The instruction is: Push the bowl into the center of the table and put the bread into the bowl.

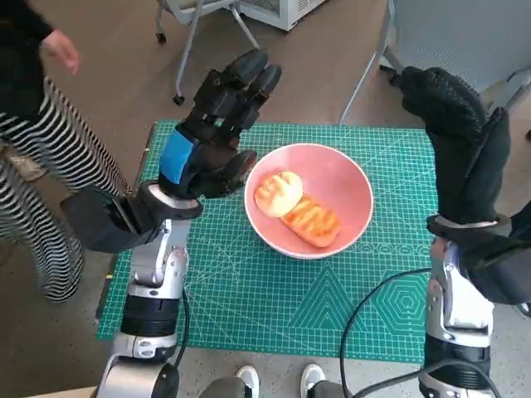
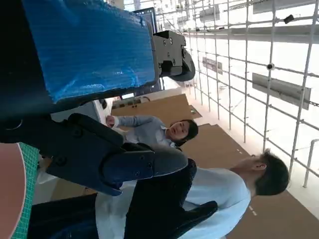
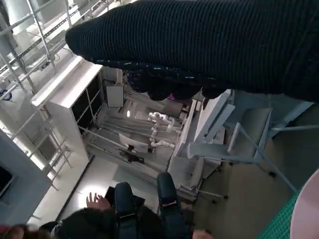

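Left hand (image 1: 217, 124) empty, fingers spread, beside bowl (image 1: 348, 178) holding bread (image 1: 297, 207)

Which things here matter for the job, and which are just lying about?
Job: pink bowl on the green mat, round bun and grilled bread inside it.
Not part: chair legs, person in striped trousers.

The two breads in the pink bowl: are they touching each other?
Touching. In the head view the round bun and the long grilled bread lie side by side inside the pink bowl, their edges meeting with no bowl surface visible between them.
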Available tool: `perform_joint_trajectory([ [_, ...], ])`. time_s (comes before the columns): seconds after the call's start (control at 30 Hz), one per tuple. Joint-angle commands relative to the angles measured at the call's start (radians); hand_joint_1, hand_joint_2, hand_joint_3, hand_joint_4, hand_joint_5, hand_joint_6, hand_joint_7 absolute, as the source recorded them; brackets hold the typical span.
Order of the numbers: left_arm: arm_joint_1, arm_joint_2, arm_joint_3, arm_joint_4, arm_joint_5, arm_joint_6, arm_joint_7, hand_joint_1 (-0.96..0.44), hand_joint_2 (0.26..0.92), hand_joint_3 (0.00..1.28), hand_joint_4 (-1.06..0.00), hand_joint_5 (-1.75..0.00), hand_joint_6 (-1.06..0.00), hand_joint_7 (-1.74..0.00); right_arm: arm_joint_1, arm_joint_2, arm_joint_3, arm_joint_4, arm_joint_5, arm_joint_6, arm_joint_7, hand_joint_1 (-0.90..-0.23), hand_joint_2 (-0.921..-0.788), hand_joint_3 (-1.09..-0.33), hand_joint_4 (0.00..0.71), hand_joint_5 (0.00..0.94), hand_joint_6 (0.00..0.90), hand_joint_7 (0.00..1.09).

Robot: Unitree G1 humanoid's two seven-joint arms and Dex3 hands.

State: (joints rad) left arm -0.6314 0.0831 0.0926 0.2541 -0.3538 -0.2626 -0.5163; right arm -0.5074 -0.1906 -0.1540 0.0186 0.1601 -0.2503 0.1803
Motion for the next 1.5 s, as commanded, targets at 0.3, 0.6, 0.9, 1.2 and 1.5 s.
perform_joint_trajectory([
  [0.3,0.004,0.007,0.001,-0.011,-0.004,0.009,-0.005,-0.63,0.9,0.42,0.0,-0.19,0.0,-0.47,0.027,-0.001,-0.003,0.004,0.002,0.004,-0.002,-0.722,-0.921,-0.683,0.209,0.006,0.111,0.52],
  [0.6,0.001,0.004,0.002,-0.01,-0.011,0.015,-0.009,-0.62,0.902,0.42,0.0,-0.18,0.0,-0.47,0.028,-0.001,-0.005,0.01,0.0,-0.008,-0.001,-0.722,-0.921,-0.683,0.21,0.005,0.112,0.52],
  [0.9,0.003,0.003,0.002,-0.016,-0.015,0.021,-0.012,-0.63,0.904,0.42,0.0,-0.18,0.0,-0.47,0.028,-0.004,-0.006,0.012,0.001,-0.011,0.001,-0.721,-0.921,-0.682,0.21,0.004,0.113,0.52],
  [1.2,0.0,0.003,0.002,-0.016,-0.017,0.029,-0.014,-0.63,0.906,0.42,0.0,-0.18,0.0,-0.48,0.03,-0.004,-0.008,0.014,0.003,-0.012,0.002,-0.721,-0.921,-0.682,0.208,0.003,0.115,0.52],
  [1.5,0.0,0.003,0.002,-0.021,-0.017,0.036,-0.013,-0.63,0.906,0.42,0.0,-0.18,0.0,-0.48,0.031,-0.003,-0.006,0.011,0.002,-0.01,0.0,-0.723,-0.921,-0.682,0.209,0.002,0.117,0.52],
])
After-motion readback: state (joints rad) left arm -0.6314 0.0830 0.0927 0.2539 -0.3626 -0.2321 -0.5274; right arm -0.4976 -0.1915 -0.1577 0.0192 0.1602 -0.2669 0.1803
